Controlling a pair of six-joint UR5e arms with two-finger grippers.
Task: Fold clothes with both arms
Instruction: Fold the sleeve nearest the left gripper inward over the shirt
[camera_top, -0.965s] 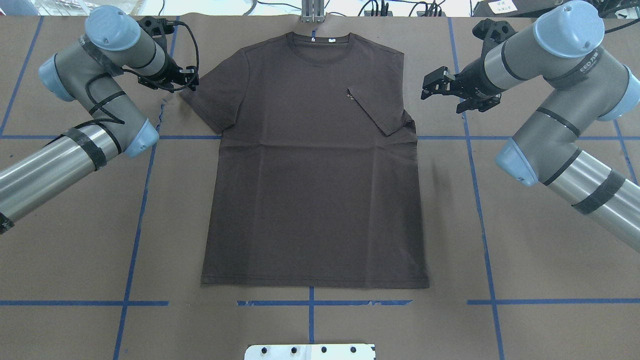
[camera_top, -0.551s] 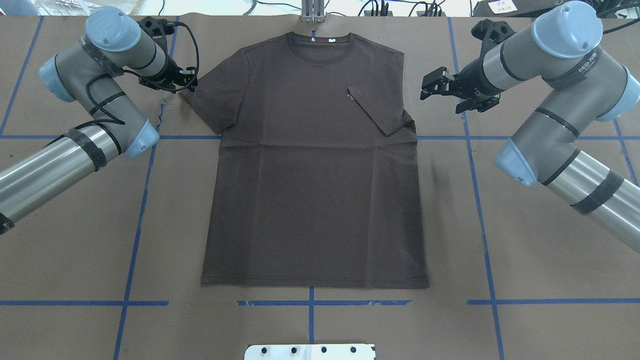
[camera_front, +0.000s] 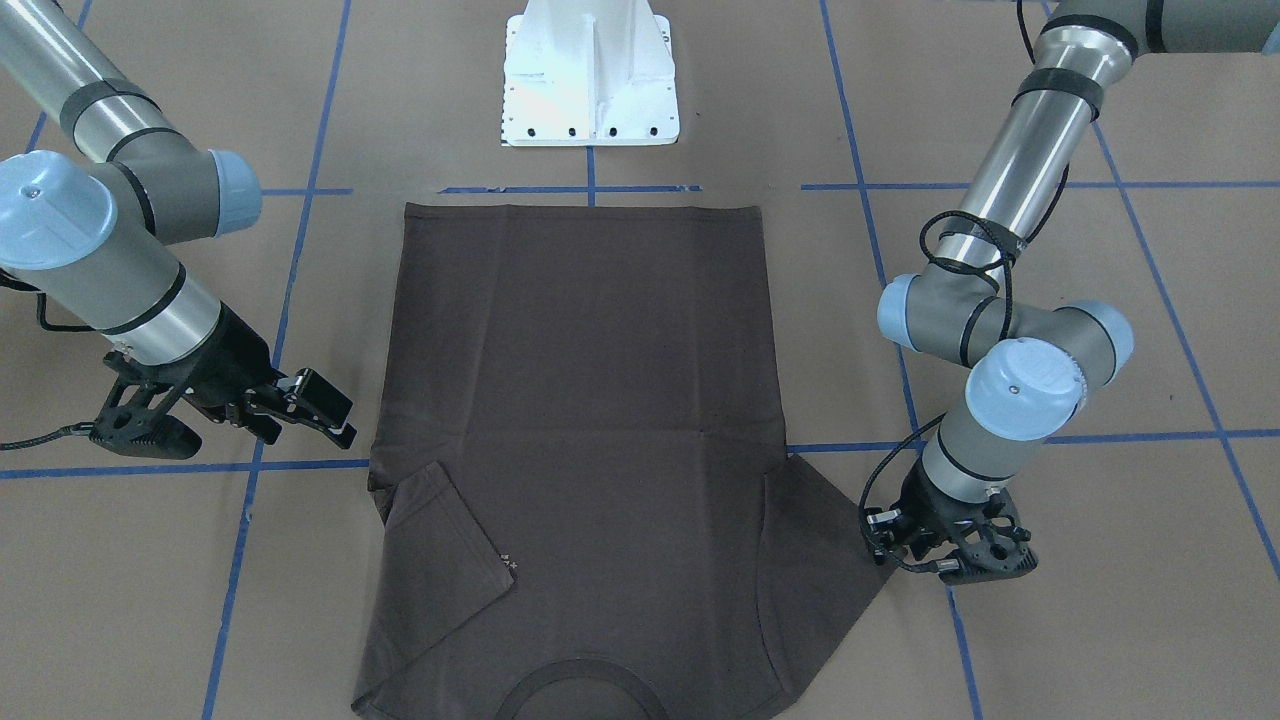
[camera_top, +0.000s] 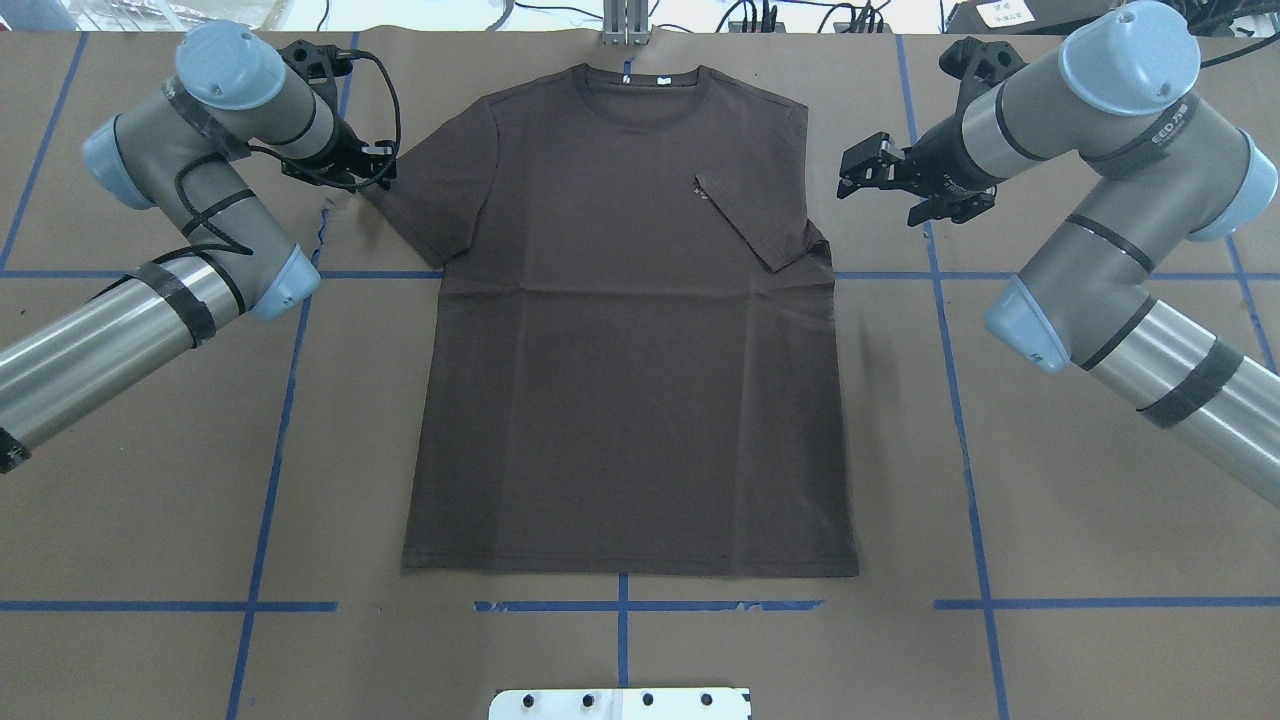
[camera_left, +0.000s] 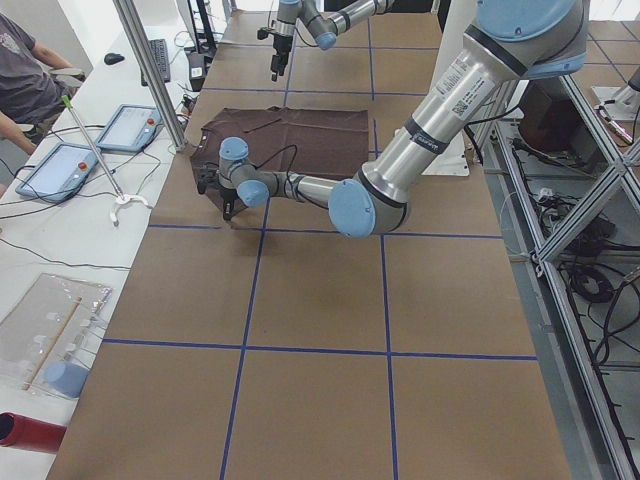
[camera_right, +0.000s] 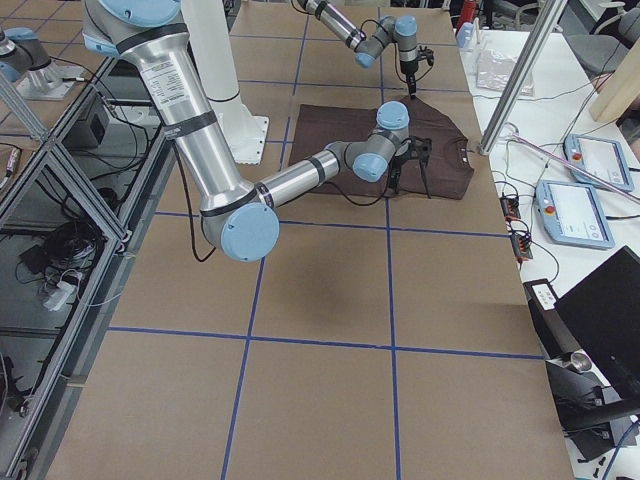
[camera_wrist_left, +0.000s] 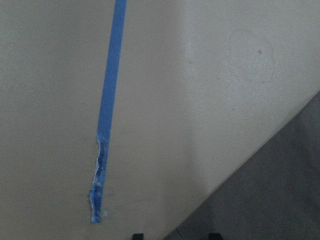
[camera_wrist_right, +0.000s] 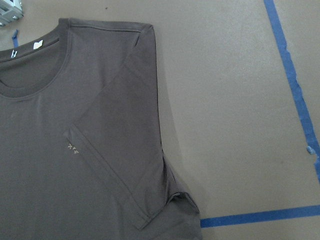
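The dark brown T-shirt (camera_top: 630, 350) lies flat on the table, collar at the far edge, front up. Its sleeve (camera_top: 760, 225) on my right side is folded in onto the chest; the other sleeve (camera_top: 420, 200) is spread out. My left gripper (camera_top: 383, 178) is low at that spread sleeve's outer edge; in the left wrist view (camera_wrist_left: 172, 236) its tips stand apart, with the sleeve's edge (camera_wrist_left: 280, 190) close by. My right gripper (camera_top: 850, 172) is open and empty beside the shirt's shoulder; the front view (camera_front: 335, 415) shows its jaws apart.
The white base plate (camera_front: 590, 70) stands at the robot's side of the table. Blue tape lines (camera_top: 270, 450) cross the brown tabletop. A metal post (camera_top: 625, 25) stands just beyond the collar. Tablets (camera_left: 60, 170) and cables lie past the table's far end.
Both grippers have shifted slightly inward, toward the shirt. The left stays at the spread sleeve's edge. The shirt has not moved.
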